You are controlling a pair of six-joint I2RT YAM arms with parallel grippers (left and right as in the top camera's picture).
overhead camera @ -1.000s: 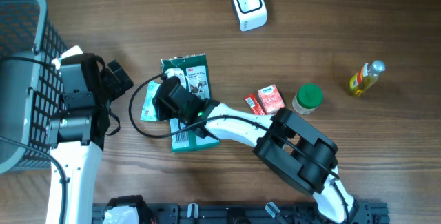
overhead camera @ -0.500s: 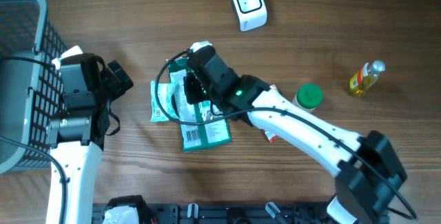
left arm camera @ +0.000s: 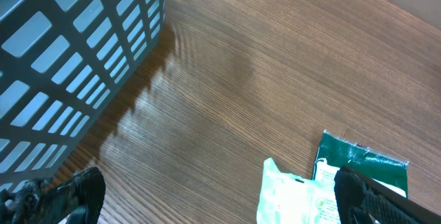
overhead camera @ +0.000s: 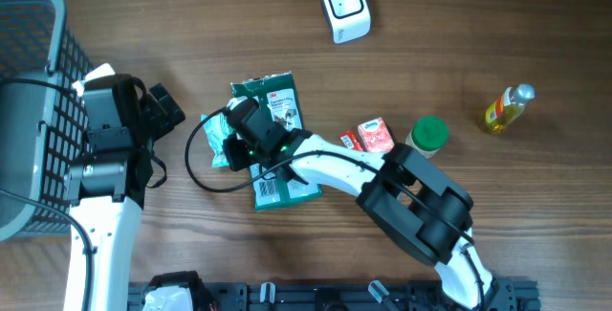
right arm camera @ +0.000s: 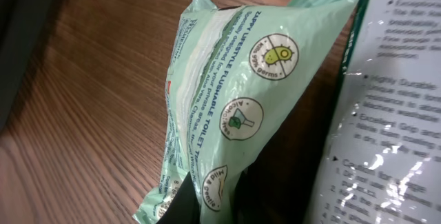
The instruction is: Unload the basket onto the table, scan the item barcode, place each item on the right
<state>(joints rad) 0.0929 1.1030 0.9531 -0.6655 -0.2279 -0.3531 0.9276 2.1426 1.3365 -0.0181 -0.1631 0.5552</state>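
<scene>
Right arm has folded back toward the left since half a second ago, and its jaws have closed. Overhead: right gripper (overhead camera: 235, 137) is pinching the wipes pack (overhead camera: 216, 146), whose long side runs roughly near-to-far. The scanner (overhead camera: 344, 7) sits far and to the right of it. Left gripper (overhead camera: 163, 108) hangs spread wide just left, holding nothing.

Left wrist: basket (left arm camera: 76, 38) at far left, nothing showing inside.

Right wrist: pack bunched up between the fingers (right arm camera: 193, 207), green packet (right arm camera: 400, 114) just right of it.
</scene>
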